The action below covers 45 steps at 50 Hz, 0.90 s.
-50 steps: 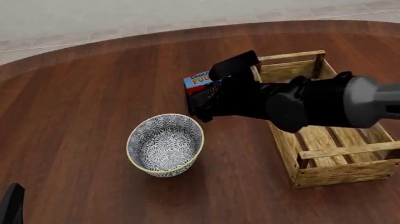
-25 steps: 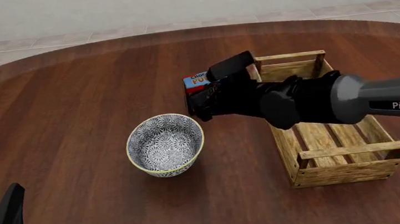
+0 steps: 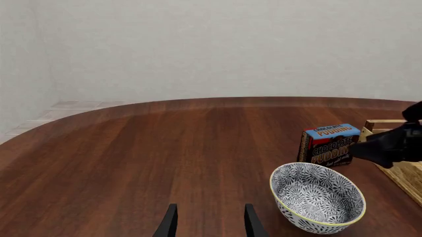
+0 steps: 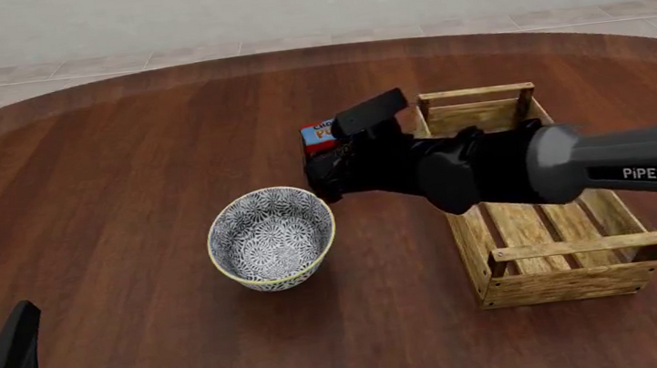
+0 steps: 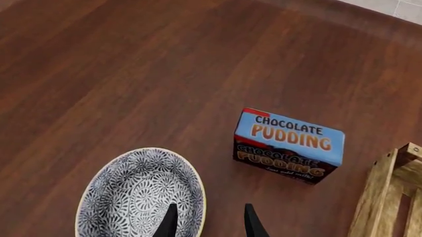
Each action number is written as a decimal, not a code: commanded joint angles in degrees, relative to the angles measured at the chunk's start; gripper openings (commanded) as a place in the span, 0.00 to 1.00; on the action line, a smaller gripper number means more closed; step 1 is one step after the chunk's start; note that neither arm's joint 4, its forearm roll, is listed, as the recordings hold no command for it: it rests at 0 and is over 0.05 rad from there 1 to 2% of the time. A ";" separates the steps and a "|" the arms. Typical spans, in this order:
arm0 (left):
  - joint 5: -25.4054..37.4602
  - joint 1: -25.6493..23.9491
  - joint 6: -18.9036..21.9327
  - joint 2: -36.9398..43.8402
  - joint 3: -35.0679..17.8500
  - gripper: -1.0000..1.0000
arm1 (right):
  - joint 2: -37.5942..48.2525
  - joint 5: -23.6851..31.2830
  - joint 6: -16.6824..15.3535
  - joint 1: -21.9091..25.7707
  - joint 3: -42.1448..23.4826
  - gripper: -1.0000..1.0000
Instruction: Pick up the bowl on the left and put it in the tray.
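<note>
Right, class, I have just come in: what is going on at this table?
The right hand hangs open above the table just behind the bowl, its fingers straddling the bowl's rim in the wrist view, not yet gripping. The bowl stands upright on the table, left of the empty tray. A pudding box stands behind it. The left hand waits open, away from everything.

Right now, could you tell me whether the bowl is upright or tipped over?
Upright: the bowl sits on the table, its rim level and its patterned inside empty.
</note>
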 commanded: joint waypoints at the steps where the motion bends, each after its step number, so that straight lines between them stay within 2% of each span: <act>1: 0.00 0.00 0.00 0.00 0.00 1.00 | 0.66 -0.01 0.29 0.17 -0.59 1.00; 45: 0.00 0.00 0.00 0.00 0.00 1.00 | 4.91 -0.86 0.30 1.00 -2.05 1.00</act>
